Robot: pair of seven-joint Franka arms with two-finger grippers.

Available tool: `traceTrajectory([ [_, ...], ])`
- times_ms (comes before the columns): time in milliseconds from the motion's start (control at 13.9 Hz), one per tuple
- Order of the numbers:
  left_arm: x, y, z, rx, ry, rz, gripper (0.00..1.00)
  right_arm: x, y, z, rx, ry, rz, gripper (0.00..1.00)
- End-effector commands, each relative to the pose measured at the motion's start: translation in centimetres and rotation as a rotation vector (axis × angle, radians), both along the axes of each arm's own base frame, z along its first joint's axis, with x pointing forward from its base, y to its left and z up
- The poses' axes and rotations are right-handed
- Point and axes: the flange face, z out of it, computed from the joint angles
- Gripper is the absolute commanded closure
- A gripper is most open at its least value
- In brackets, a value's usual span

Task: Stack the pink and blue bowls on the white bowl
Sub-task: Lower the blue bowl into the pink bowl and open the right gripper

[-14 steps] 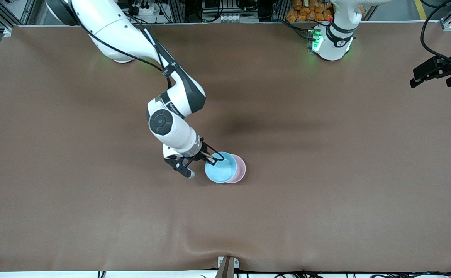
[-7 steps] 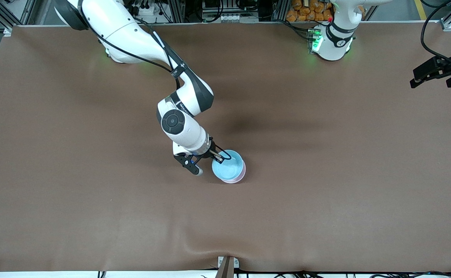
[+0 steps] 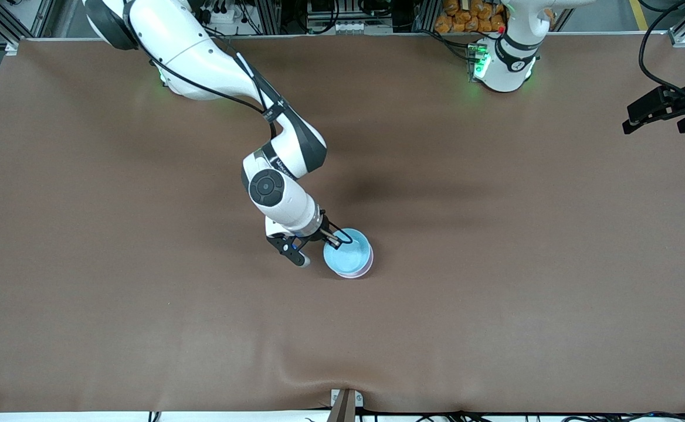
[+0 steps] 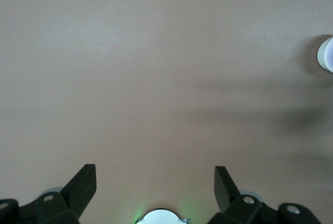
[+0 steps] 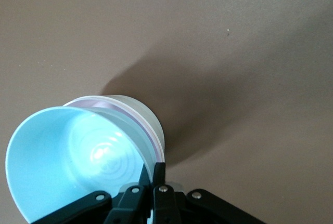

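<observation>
My right gripper (image 3: pixel 333 238) is shut on the rim of the light blue bowl (image 3: pixel 347 253), at the side toward the right arm's end of the table. The blue bowl sits tilted in the pink bowl (image 3: pixel 367 267), of which only a thin rim shows. In the right wrist view the gripper (image 5: pixel 154 169) pinches the blue bowl (image 5: pixel 67 156); under it a pink rim (image 5: pixel 151 133) lies inside the white bowl (image 5: pixel 143 110). My left gripper (image 3: pixel 628 119) is open and empty, waiting high over the left arm's end of the table; it also shows in the left wrist view (image 4: pixel 155 174).
The bowl stack stands near the table's middle on the brown cloth (image 3: pixel 495 293). The left arm's base (image 3: pixel 504 64) stands at the table's far edge. A small white round thing (image 4: pixel 326 53) shows at the edge of the left wrist view.
My right gripper has carried the blue bowl sideways toward the left arm's end, from partly overlapping the pink bowl to right over it, then settled it slightly. The left arm has not moved.
</observation>
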Motion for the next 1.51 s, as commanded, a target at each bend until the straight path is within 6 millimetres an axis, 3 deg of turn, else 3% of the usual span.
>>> traceTrajectory([
  [0, -0.1, 0.3, 0.1, 0.016, -0.008, -0.013, 0.0, 0.4, 0.7, 0.1, 0.0, -0.02, -0.014, 1.0],
  [288, -0.1, 0.8, 0.1, 0.016, -0.008, -0.009, 0.0, 0.5, 0.8, -0.5, 0.003, -0.027, -0.016, 1.0],
  [360, -0.1, 0.8, 0.1, 0.013, -0.006, -0.009, 0.0, 0.4, 0.7, -0.5, 0.002, -0.026, -0.014, 0.83],
  [432, -0.1, 0.7, 0.1, 0.013, -0.006, -0.011, 0.0, 0.5, 0.6, -0.6, 0.001, -0.025, -0.014, 0.28],
  [504, -0.1, 0.7, 0.1, 0.011, -0.006, -0.011, 0.0, 0.5, 0.7, -0.4, 0.004, -0.027, -0.017, 0.0],
  [864, -0.1, 0.5, 0.2, 0.008, -0.008, -0.014, 0.0, 1.2, 0.3, 0.6, 0.013, -0.033, -0.026, 0.0],
  [1080, 0.0, 0.0, 0.1, 0.01, -0.006, -0.014, 0.0, 2.5, -1.2, 2.7, 0.022, -0.055, -0.043, 0.0],
  [1152, 0.0, 0.1, 0.1, 0.01, -0.006, -0.014, 0.0, 3.7, -2.9, 3.7, 0.023, -0.072, -0.055, 0.0],
  [1296, 0.0, 0.1, 0.1, 0.01, -0.008, -0.015, 0.0, 5.2, -5.9, 7.6, 0.021, -0.103, -0.018, 0.0],
  [1440, 0.0, 0.2, 0.1, 0.016, -0.006, -0.019, 0.0, 6.3, -10.5, 10.8, -0.016, -0.086, 0.083, 0.0],
])
